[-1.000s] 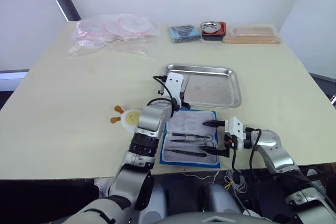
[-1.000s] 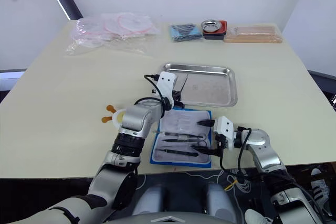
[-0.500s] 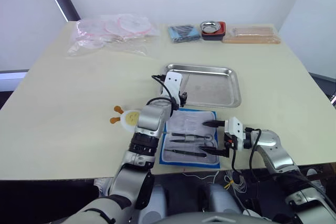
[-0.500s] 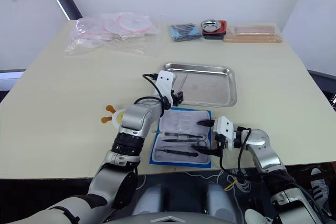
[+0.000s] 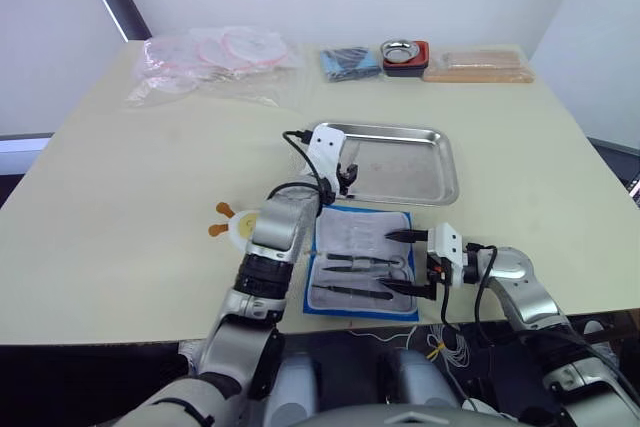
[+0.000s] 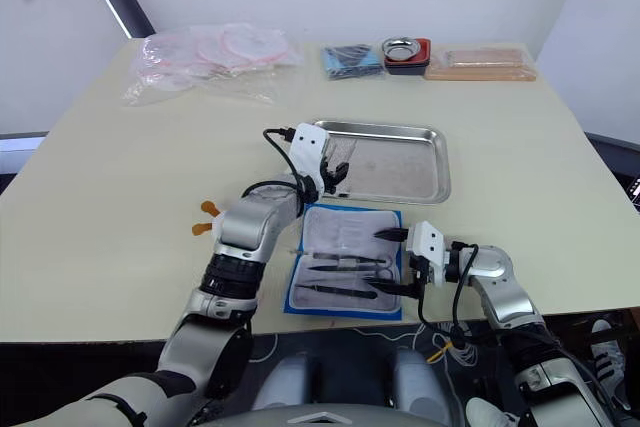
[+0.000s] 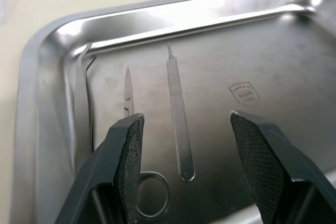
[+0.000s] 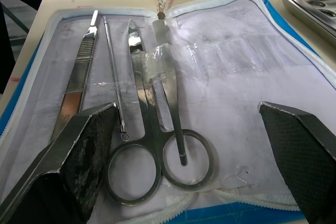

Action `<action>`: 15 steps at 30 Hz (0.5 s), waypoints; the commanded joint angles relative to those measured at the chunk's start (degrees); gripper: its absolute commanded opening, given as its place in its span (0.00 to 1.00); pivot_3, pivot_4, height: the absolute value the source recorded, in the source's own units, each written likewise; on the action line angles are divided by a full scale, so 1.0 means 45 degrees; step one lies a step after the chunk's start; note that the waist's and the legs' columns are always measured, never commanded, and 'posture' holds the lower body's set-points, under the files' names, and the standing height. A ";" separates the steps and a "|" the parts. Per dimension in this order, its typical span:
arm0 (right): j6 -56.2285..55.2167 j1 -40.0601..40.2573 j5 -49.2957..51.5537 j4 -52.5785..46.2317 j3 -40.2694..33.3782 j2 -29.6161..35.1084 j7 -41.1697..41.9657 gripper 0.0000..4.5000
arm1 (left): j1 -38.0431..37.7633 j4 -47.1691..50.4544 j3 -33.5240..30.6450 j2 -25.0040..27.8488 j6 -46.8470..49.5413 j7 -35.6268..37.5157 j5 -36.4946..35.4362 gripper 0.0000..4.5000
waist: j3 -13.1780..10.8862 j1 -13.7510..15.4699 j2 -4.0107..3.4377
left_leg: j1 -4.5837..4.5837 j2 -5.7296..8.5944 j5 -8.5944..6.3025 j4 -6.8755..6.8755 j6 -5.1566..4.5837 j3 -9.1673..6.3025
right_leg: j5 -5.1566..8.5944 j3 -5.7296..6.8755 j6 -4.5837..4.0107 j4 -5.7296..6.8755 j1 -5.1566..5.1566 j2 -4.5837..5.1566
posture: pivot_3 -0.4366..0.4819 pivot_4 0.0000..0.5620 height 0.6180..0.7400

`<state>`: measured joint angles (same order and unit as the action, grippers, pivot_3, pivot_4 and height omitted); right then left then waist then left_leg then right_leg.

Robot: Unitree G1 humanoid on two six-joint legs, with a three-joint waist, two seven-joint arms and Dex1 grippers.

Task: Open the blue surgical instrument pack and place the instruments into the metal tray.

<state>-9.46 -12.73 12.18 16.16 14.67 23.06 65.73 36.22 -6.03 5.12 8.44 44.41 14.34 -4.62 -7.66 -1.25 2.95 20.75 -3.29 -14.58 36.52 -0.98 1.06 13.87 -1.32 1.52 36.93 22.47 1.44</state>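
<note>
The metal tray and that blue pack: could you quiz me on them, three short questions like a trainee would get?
1. True or false: the blue surgical instrument pack lies open.
2. Where does the left pincer hover: A) over the metal tray, B) over the plastic bags, C) over the wooden board?
3. Fill in: the ring-handled scissors in front of the right pincer lie in the ____.

Key: 1 true. 2 A, open, with slim instruments already lying in the tray. 3 pack.
</note>
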 commanded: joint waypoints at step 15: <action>0.0699 0.0886 -0.1026 0.1299 0.0845 0.0088 -0.0139 1.00 | -0.1341 0.0418 -0.0181 0.5278 -0.5958 1.0295 -0.2652 0.62 | -0.0044 -0.0062 -0.0051 | 0.0025 -0.0024 -0.0001 -0.0032 0.0002 -0.0018 | -0.0001 -0.0007 -0.0015 -0.0040 0.0051 0.0139 | 0.48 0.27 1.00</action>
<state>-9.45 -12.36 12.13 15.67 14.67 23.30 65.71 30.14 -4.48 5.43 30.88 20.37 56.81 -15.01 -7.86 -1.53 2.72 20.86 -3.40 -14.59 36.38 -0.97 1.00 13.87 -1.36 1.45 36.74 22.71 2.11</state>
